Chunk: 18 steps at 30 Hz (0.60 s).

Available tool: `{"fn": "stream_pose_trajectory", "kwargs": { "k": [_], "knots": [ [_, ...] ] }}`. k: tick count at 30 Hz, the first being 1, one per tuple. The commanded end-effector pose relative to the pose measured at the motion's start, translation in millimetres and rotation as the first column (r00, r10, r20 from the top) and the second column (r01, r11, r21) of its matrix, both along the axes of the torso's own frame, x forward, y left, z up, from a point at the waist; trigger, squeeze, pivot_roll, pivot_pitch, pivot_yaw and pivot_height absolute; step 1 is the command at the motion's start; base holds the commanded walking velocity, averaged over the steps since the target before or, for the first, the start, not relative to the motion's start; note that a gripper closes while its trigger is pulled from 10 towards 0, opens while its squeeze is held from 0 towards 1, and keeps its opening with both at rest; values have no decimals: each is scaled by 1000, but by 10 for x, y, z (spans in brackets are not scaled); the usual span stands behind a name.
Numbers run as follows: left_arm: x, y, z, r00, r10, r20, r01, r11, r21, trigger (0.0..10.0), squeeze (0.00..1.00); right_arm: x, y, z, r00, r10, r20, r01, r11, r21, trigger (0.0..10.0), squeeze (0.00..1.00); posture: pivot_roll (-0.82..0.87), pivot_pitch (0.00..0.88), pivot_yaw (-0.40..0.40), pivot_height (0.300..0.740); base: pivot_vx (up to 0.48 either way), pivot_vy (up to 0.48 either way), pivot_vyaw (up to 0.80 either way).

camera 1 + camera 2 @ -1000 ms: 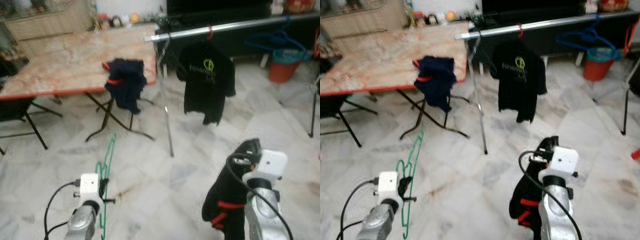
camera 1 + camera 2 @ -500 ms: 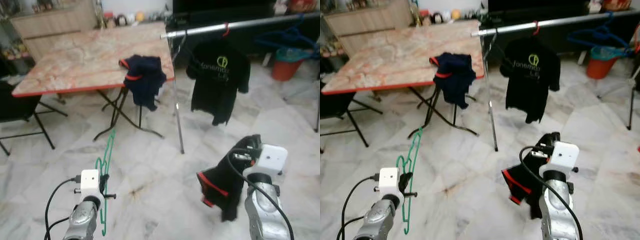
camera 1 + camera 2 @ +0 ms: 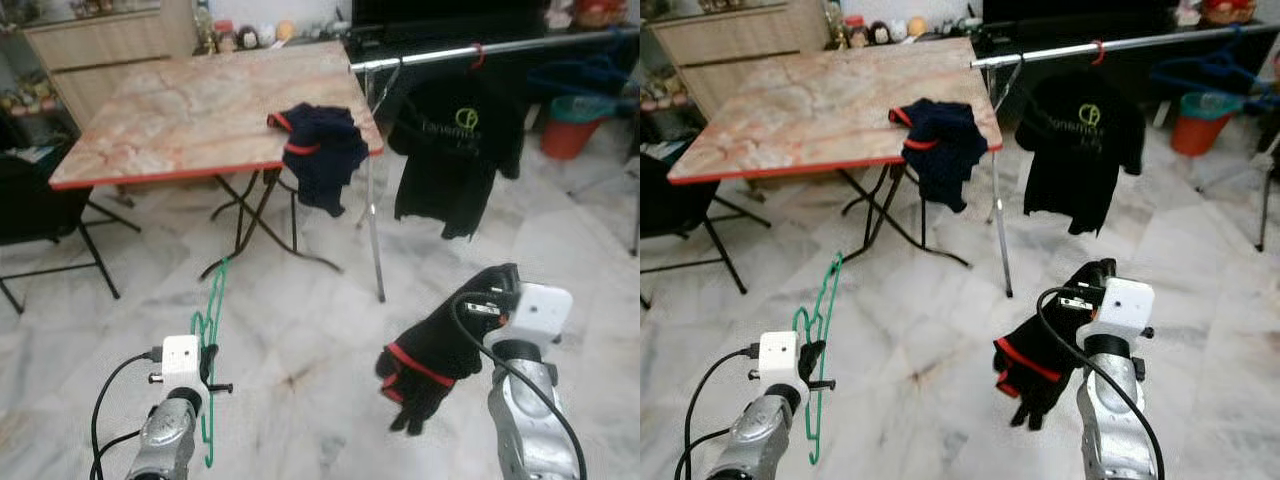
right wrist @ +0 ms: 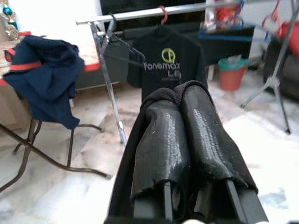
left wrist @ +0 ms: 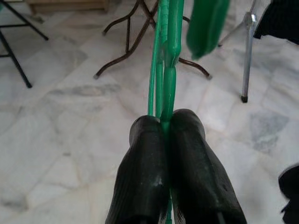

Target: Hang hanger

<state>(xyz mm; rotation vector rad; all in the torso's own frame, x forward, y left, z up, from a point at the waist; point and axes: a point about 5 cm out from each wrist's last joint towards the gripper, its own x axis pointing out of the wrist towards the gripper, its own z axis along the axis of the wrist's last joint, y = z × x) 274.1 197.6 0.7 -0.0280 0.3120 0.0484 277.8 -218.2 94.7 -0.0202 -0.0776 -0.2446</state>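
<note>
Gripper fingers on the left (image 5: 169, 140) are pinched tight on a green hanger (image 3: 212, 330), held upright low over the marble floor (image 3: 300, 330). On the other side, the right gripper (image 4: 184, 121) is clamped on a black garment with red trim (image 3: 430, 360) that droops beneath it. Ahead, a black T-shirt (image 3: 458, 150) hangs from the metal rail (image 3: 440, 52), and a dark garment (image 3: 320, 150) drapes over the table (image 3: 190, 110) edge beside it.

The clothes rail (image 3: 520, 44) runs out past the picture's edge beyond the hanging black T-shirt (image 3: 455, 150). Small items at the far edge of the table (image 3: 190, 110) are too blurred to identify.
</note>
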Motion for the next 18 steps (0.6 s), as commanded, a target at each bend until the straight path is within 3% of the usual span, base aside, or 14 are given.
{"fn": "stream_pose_trajectory", "kwargs": {
  "k": [1,18],
  "knots": [
    [-61,80,-45,1000,14,-22,-14,1000,16,10000,0,47,101,90,998,30,46,-30,1000,5,10000,0,-201,0,54,740,0,368,0],
    [-106,98,-80,999,6,-36,-5,1000,29,10000,0,23,119,57,999,35,41,-35,999,2,10000,0,-200,0,62,740,0,371,0]
  ]
}}
